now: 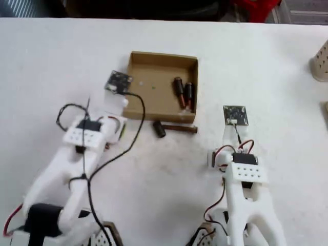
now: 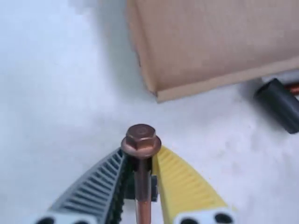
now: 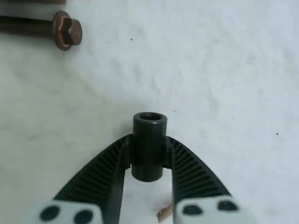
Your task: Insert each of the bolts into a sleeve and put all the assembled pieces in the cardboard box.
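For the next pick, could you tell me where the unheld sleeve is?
High view: the sleeve lies left of a loose bolt, just outside the cardboard box's near wall.

Robotics lab: wired arms [image 1: 64,171], white table [image 1: 56,56].

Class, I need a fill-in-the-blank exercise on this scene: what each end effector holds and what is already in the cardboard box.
1. The left end effector is shut on a copper ____.
2. The right end effector is shut on a black ____.
3. Inside the cardboard box lie ____ assembled pieces.

Missing words: bolt; sleeve; two.
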Motion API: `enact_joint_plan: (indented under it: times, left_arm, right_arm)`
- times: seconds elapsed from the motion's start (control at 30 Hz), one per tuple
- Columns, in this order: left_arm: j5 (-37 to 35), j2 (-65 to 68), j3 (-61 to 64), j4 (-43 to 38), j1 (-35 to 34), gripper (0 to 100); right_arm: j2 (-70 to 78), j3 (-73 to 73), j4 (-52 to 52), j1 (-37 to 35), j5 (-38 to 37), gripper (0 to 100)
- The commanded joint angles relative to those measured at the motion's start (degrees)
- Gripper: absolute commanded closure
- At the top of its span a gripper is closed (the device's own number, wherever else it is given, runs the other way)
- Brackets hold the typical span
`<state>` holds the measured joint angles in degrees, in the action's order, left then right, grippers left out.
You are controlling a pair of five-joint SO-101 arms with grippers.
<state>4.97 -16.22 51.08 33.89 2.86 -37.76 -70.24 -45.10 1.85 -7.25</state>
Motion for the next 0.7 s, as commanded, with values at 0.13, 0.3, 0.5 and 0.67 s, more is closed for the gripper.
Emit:
enact_joint_plan:
  times: [0.13,0.3,0.5,0.67]
  left_arm:
    - [-8.09,-8.48,9.32,-20.48,-5.58,98]
    - [-19.6,-8.48,12.4,-30.07,-8.4,98]
    - [-21.1,-8.4,15.65,-37.89,-9.01,98]
    - [-21.1,-8.4,15.91,-38.42,-9.1,98]
  right_arm:
    - [-1.71,4.92,0.84,-8.48,-0.26,98.1]
    - [-1.71,9.41,0.84,-15.96,-0.26,98.1]
    - [-1.19,14.07,1.45,-26.42,7.12,98.1]
    - [-1.1,14.33,10.33,-31.6,9.32,98.1]
